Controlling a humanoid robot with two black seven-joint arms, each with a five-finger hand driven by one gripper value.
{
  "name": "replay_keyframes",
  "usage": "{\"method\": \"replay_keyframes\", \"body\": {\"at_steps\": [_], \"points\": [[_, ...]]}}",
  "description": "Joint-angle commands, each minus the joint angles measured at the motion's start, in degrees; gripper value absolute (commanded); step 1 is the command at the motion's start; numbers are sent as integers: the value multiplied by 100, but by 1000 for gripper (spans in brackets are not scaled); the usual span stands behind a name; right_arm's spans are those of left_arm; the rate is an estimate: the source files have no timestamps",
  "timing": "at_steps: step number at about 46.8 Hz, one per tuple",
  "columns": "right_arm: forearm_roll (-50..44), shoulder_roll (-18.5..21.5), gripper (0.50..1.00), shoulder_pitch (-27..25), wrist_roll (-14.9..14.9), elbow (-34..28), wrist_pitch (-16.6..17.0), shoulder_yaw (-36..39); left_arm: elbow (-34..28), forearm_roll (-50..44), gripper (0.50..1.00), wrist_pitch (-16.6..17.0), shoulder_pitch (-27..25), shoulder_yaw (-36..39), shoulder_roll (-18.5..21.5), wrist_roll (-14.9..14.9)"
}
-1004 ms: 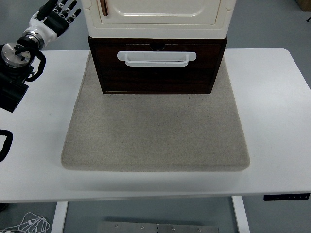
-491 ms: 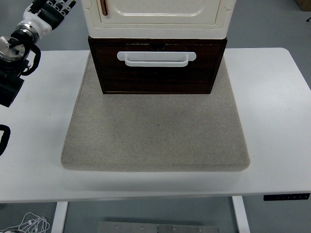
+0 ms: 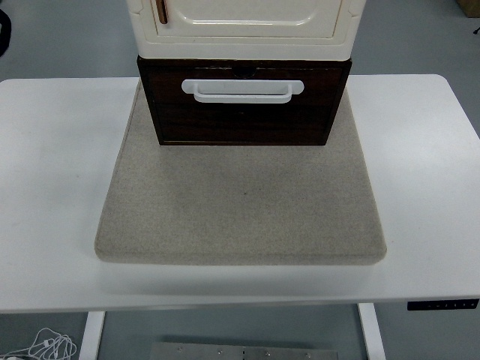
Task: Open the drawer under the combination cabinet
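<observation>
Currently I see no robot hand in frame, so I cannot tell either one's state. Drawer (image 3: 243, 105), dark wood with a white handle (image 3: 242, 90), sits under the cream cabinet (image 3: 244, 26) at the far middle of the tabletop (image 3: 52, 165), on a grey mat (image 3: 240, 202); its front is flush with the cabinet.

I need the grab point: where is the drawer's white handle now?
In the head view, the white handle sits across the upper front of the dark drawer, top centre, just under the cream cabinet.
</observation>
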Motion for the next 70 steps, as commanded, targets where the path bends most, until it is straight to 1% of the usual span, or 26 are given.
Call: {"method": "replay_keyframes", "body": {"at_steps": [1,13,17,20,24,30,44,48,53,60,70], "points": [[0,0,926,0,0,0,-5,0,-9,165,1000,-8,-388,104,127,1],[0,0,928,0,0,0,4,0,-44,824,1000,-16,-1531,236,188,1],[0,0,928,0,0,0,4,0,-71,947,1000,-60,-1830,262,188,1],[0,0,926,0,0,0,-5,0,-220,1053,1000,-60,-2006,411,206,-7],[0,0,928,0,0,0,4,0,-492,1150,1000,-69,-2269,631,302,1],[0,0,926,0,0,0,4,0,-984,1176,1000,-60,-2551,693,303,1],[0,0,928,0,0,0,4,0,-2724,1510,1000,1,-3034,1396,390,-7],[0,0,926,0,0,0,-5,0,-3260,1510,1000,-34,-3245,1799,408,1],[0,0,926,0,0,0,4,0,-3989,1510,1000,-34,-3622,2537,575,-7],[0,0,926,0,0,0,-5,0,-4903,1510,1000,-34,-4071,3522,689,-34],[0,0,926,0,0,0,-5,0,-5967,1510,1000,-43,-4756,5244,768,-51]]}}
